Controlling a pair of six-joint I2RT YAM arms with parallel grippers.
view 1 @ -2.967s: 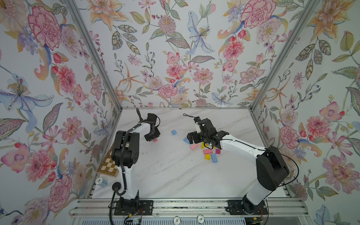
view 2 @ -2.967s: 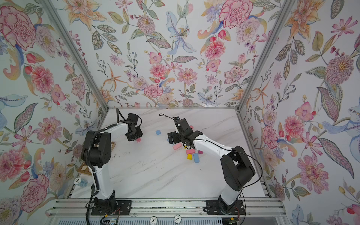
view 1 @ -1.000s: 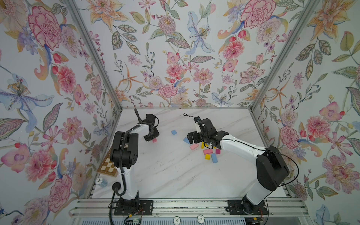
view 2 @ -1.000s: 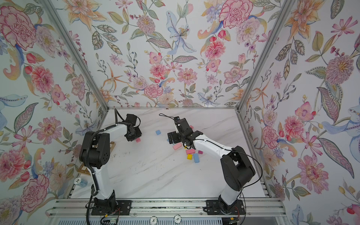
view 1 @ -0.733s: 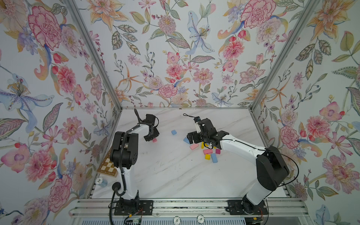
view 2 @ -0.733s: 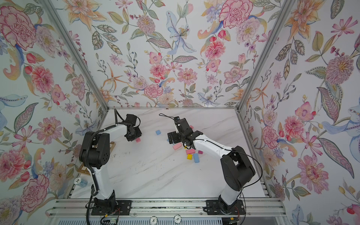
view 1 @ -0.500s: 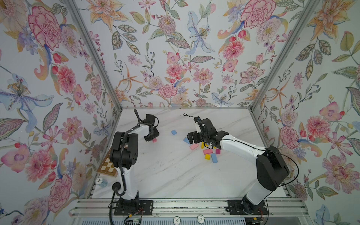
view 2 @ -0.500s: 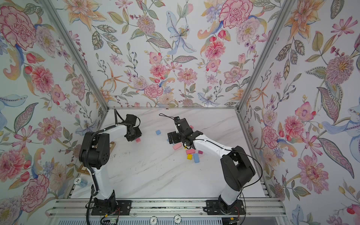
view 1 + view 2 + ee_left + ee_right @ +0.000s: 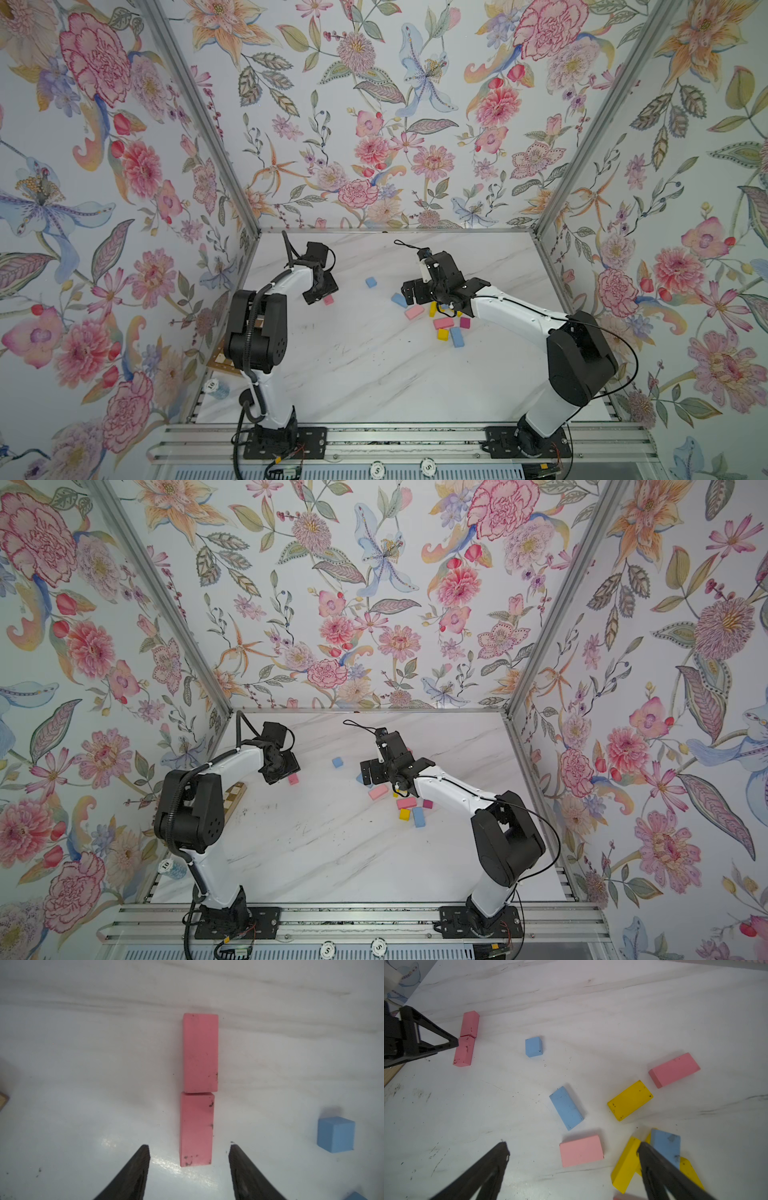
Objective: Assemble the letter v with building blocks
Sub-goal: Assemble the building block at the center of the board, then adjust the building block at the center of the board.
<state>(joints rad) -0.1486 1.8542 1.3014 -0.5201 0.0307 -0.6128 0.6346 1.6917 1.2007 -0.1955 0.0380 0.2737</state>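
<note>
Two pink oblong building blocks lie flat, end to end in a straight line: the far one [image 9: 200, 1052] and the near one [image 9: 196, 1128]. My left gripper [image 9: 188, 1147] is open and straddles the near block's end, with bare table on either side of it. In a top view only one end of the pair [image 9: 328, 300] shows past the left gripper [image 9: 321, 291]. My right gripper [image 9: 572, 1145] is open above a loose pink block [image 9: 581, 1150]. In its wrist view one finger, in the air, overlaps a yellow block [image 9: 625, 1165] and a blue one [image 9: 664, 1145].
More loose blocks lie around: a blue cube [image 9: 533, 1046], a blue oblong [image 9: 566, 1108], a yellow one [image 9: 630, 1100], a pink one [image 9: 673, 1070] and a magenta one [image 9: 465, 322]. A checkered board [image 9: 235, 796] lies by the left arm's base. Floral walls close in three sides.
My left gripper's jaws have opened off the near pink block, which stays on the table against the other pink one. The right arm has not moved.
</note>
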